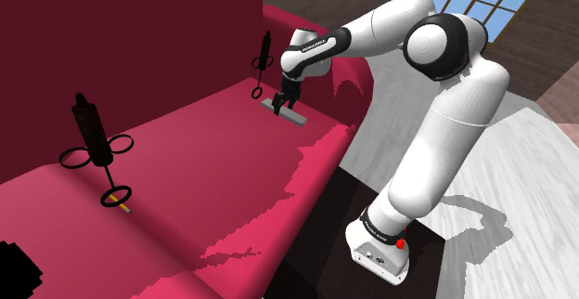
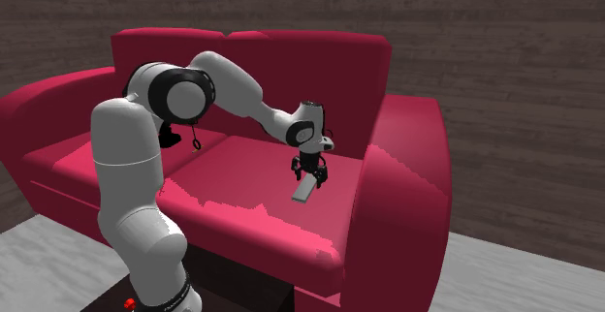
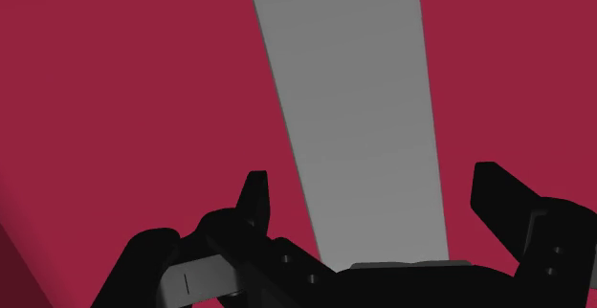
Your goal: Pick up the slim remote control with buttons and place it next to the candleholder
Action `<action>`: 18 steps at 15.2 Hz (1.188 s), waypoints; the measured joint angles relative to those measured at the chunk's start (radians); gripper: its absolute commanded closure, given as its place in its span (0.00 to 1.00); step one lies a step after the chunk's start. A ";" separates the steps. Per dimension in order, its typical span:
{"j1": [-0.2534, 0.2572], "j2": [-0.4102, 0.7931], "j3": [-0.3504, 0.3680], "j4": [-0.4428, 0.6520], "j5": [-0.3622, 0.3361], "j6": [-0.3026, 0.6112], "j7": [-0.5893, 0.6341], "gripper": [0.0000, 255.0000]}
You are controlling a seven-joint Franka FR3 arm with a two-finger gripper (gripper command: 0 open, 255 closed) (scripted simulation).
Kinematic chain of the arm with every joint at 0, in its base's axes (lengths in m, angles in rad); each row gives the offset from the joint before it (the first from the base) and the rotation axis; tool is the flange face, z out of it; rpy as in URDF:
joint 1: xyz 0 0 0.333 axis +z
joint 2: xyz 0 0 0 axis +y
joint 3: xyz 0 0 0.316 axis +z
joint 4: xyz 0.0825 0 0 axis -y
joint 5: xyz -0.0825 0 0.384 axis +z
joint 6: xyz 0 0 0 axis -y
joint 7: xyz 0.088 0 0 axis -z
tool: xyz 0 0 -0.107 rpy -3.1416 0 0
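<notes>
Pincer point(image 3: 375, 201) fingers stand apart astride the slim flat grey remote control point(image 3: 354, 115), neither touching it, as it lies on the crimson sofa's seat cushion point(image 1: 186, 158). A sound grasp likely means lowering squarely, then closing across its narrow width. One remote is present. There are two candleholders: a black ringed candleholder point(image 1: 263, 60) just behind the remote and a second candleholder point(image 1: 93, 130) well apart.

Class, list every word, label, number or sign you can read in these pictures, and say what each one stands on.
No text can be read outright.
Pale lettering on the arm's wrist band: too small to read.
Pale lettering on the arm's base band: too small to read.
Grey remote: plain, no markings.
</notes>
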 measured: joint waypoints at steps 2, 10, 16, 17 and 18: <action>0.000 0.002 0.000 -0.001 0.001 0.004 0.000 0.00; 0.000 0.001 0.001 -0.002 0.001 0.005 -0.001 1.00; 0.001 0.001 0.001 -0.002 0.000 0.005 0.000 1.00; 0.001 -0.002 0.000 -0.001 -0.001 0.000 0.001 1.00; 0.000 -0.009 -0.001 0.002 -0.002 -0.010 0.000 1.00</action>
